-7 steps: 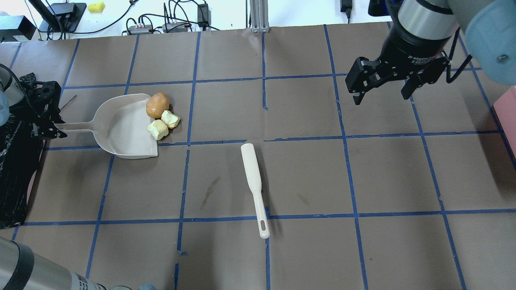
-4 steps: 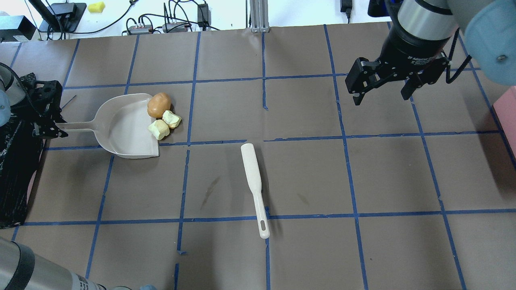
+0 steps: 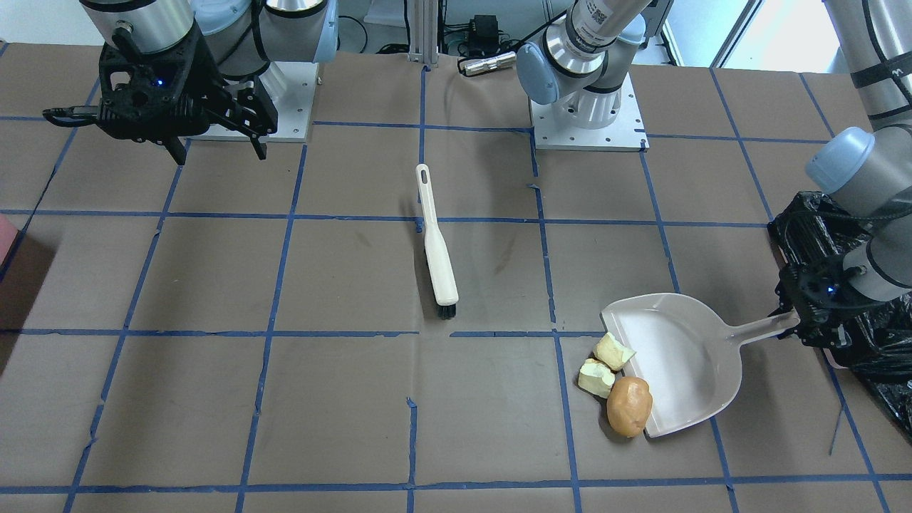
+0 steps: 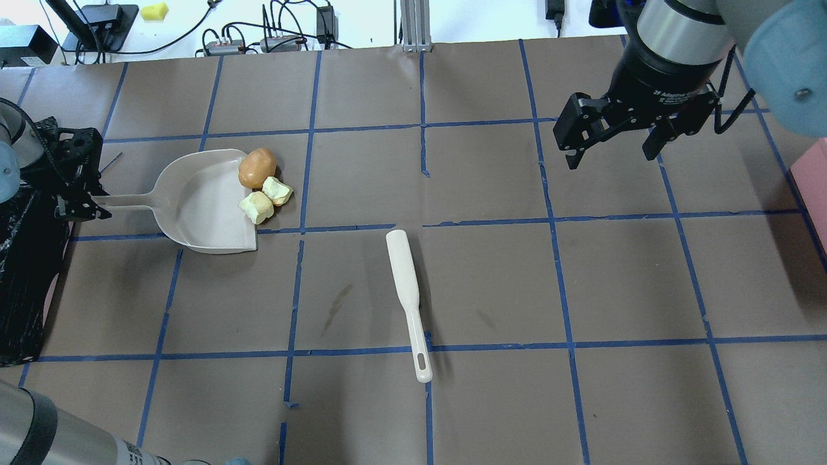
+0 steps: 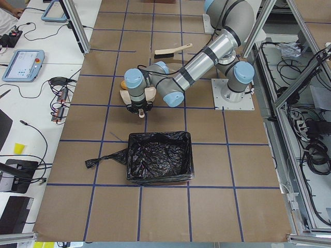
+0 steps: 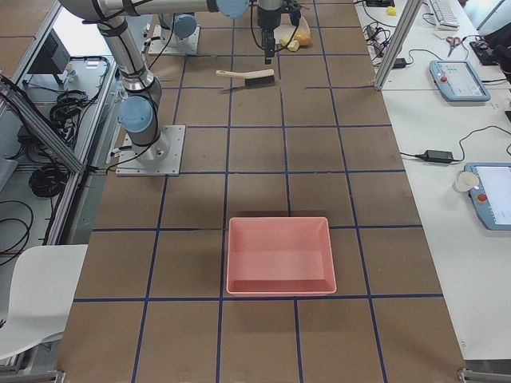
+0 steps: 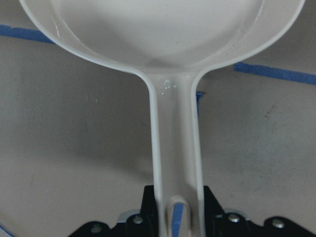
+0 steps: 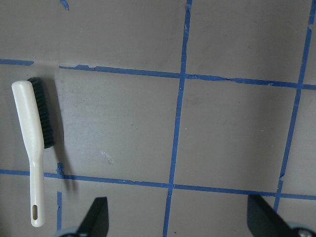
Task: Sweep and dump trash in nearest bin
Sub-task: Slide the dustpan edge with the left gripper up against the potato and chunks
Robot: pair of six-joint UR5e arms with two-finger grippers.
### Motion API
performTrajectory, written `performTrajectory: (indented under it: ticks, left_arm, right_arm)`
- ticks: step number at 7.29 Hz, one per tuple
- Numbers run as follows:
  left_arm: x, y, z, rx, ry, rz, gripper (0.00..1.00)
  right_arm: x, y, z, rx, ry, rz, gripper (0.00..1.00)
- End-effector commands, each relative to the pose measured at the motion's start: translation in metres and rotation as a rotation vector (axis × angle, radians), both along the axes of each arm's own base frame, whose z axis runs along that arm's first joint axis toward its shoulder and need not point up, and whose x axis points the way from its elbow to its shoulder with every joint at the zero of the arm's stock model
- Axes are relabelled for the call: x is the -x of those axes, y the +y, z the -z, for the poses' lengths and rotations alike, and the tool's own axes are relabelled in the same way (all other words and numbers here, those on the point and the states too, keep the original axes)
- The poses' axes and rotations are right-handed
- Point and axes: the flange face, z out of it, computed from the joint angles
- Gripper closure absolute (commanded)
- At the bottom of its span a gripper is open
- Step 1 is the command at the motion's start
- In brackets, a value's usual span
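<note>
The trash lies at the open lip of the beige dustpan (image 4: pixel 200 203): an orange-brown lump (image 4: pixel 257 168) and two pale yellow chunks (image 4: pixel 277 191) (image 4: pixel 256 207). They also show in the front view as the lump (image 3: pixel 630 405) and the chunks (image 3: pixel 614 350) (image 3: pixel 597 377). My left gripper (image 4: pixel 74 197) is shut on the dustpan handle (image 7: pixel 175 163), right beside the black-bagged bin (image 4: pixel 26 278). My right gripper (image 4: pixel 610 158) is open and empty, above the table's far right.
A white brush (image 4: pixel 408 297) with black bristles lies flat mid-table, handle toward the robot. A pink tray (image 6: pixel 279 255) sits on the table's right end. The bin (image 5: pixel 159 157) is open at the left end. Cables and boxes lie past the far edge.
My left gripper has pushed the dustpan slightly to the right, and the three lumps have shifted with its lip. The right arm has barely moved.
</note>
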Motion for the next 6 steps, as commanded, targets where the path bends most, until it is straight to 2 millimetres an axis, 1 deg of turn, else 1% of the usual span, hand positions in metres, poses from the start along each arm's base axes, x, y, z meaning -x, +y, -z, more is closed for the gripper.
performTrajectory:
  ticks: [1, 4, 6]
  left_arm:
    - [0.0003, -0.0001, -0.0002, 0.000, -0.001, -0.003, 0.95]
    - [0.0000, -0.0005, -0.0008, 0.001, -0.001, -0.003, 0.95]
    - [0.0002, -0.0002, -0.0003, 0.002, -0.001, -0.003, 0.95]
  right_arm:
    - [-0.0001, -0.0005, 0.0005, 0.000, -0.001, -0.003, 0.00]
    - [-0.0001, 0.0002, 0.0000, 0.000, -0.001, -0.003, 0.00]
    - [0.0000, 0.0020, 0.0030, -0.012, 0.000, 0.004, 0.01]
